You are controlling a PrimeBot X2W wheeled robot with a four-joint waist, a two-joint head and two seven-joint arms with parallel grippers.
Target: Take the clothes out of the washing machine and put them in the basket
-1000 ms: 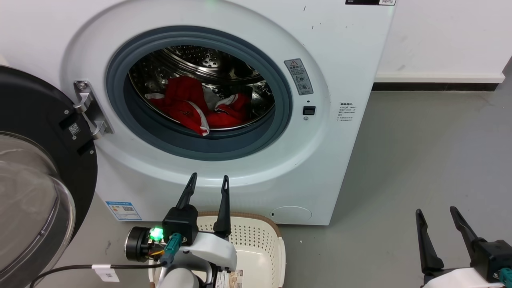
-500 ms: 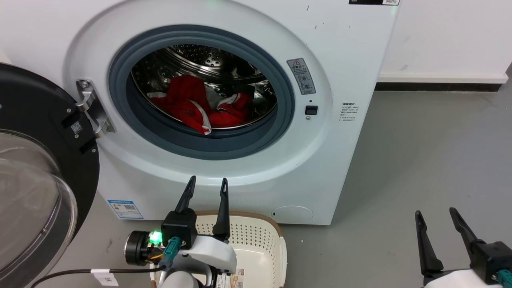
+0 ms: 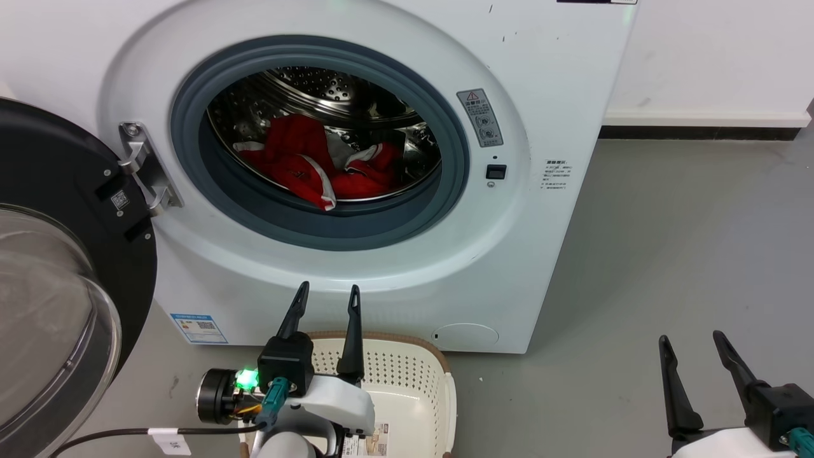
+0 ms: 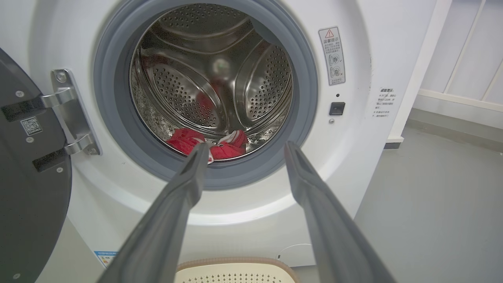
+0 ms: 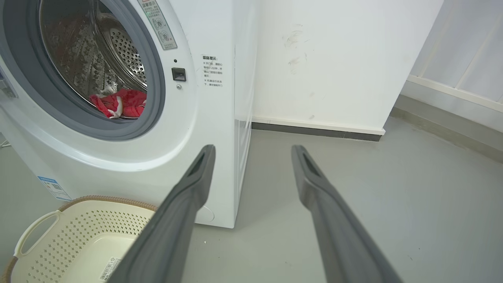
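Red clothes (image 3: 311,164) with white trim lie in a heap at the bottom of the steel drum of the white washing machine (image 3: 356,267), whose porthole stands uncovered. The clothes (image 4: 208,143) sit low in the drum in the left wrist view, and they (image 5: 120,103) show through the porthole in the right wrist view. My left gripper (image 3: 325,291) is open, above the basket (image 3: 407,375) and below the porthole, fingers pointing at the machine's front. My right gripper (image 3: 692,340) is open over the floor at the lower right, nothing between its fingers. The cream basket (image 5: 74,236) stands on the floor against the machine.
The machine's dark glass door (image 3: 57,267) hangs swung wide at the left, on a metal hinge (image 3: 143,168). Grey floor (image 3: 668,242) stretches to the right of the machine. A white wall with dark skirting (image 3: 699,133) runs behind.
The head camera has shifted slightly, so the whole picture has slid a little. My left gripper sits a touch lower relative to the machine. The clothes have not moved.
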